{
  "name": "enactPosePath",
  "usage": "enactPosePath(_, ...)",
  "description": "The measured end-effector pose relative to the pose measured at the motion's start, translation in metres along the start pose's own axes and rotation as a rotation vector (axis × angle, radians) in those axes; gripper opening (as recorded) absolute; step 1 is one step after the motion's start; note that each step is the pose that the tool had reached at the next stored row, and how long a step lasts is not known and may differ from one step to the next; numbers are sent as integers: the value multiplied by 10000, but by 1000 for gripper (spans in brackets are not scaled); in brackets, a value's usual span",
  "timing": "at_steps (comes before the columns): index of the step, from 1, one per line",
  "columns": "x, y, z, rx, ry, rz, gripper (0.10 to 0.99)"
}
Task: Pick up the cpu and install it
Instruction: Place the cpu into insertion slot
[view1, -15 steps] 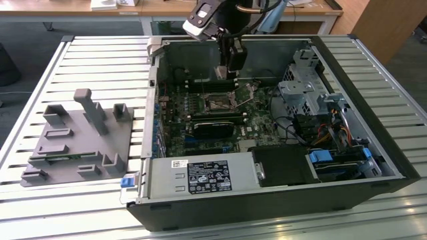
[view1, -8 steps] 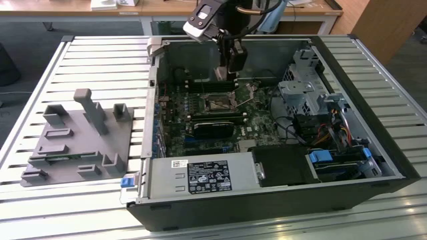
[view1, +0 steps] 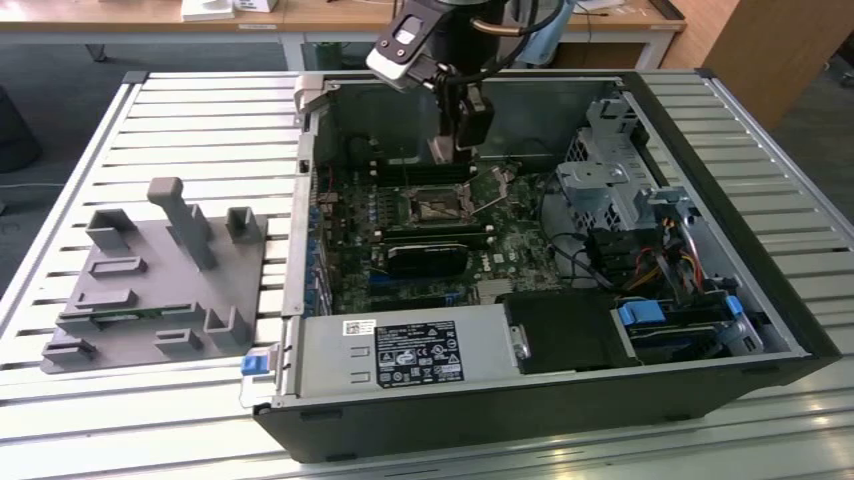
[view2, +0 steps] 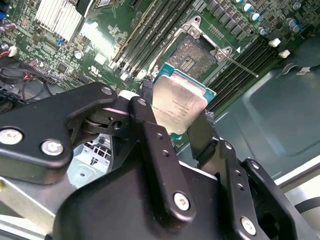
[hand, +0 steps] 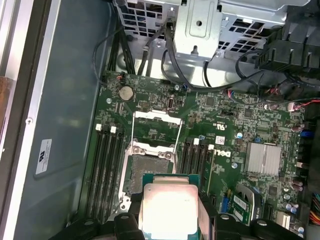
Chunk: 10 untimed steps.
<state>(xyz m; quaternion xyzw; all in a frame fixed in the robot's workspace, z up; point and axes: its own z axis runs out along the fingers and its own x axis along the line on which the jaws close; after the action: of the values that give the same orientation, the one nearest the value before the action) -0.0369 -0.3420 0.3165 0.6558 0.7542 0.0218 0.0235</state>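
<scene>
My gripper (view2: 176, 125) is shut on the cpu (view2: 180, 106), a flat square chip with a shiny silver top and a green rim, held by two opposite edges between the black fingers (view2: 146, 116). In the exterior view the gripper (view1: 454, 150) hangs inside the open computer case, above the far part of the motherboard. The open socket (view2: 192, 57) lies just beyond the cpu in both wrist views, with its frame raised and its contact field bare. In the first wrist view the cpu (hand: 170, 205) hovers above the board, apart from it, beside the socket (hand: 147, 172).
Black memory slots (hand: 106, 170) flank the socket, and its thin metal lever (view2: 239, 65) sticks out sideways. A drive cage with cables (view1: 607, 190) stands at the exterior view's right, a power supply (view1: 400, 352) at the case front. A grey fixture tray (view1: 147, 290) lies outside at the exterior view's left.
</scene>
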Motion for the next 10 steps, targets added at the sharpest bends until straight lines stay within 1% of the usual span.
enactPosePath(6, 2, -6, 61, 0, -1, 0, 525)
enactPosePath(10, 57, -2, 129, 23, -8, 59, 525)
